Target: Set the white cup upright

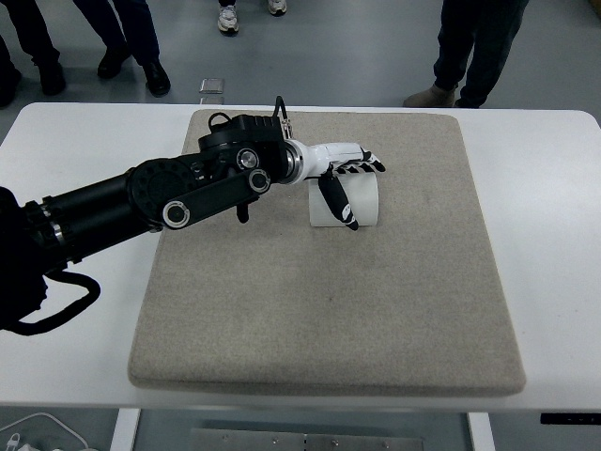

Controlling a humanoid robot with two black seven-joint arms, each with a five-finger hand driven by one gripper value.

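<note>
Left arm (141,202): comes in from the left edge, black and heavy-jointed, stretched across the surface (70,136) and out over the grey mat (329,310).
Left hand (343,174): right on top of the white cup (362,202) — fingers fanned flat over its upper side, thumb hanging down across its front face. Not clamped, as far as I can see; it looks draped on the cup rather than gripping it.
White cup: lying on its side on the mat, upper middle, directly under that hand.
Progress: early — contact is there, but the cup is not yet standing. I judge the grasp and the whole tilt-up are left.
Right arm: nowhere in the picture.
Far edge: people's legs and shoes beyond the surface.
</note>
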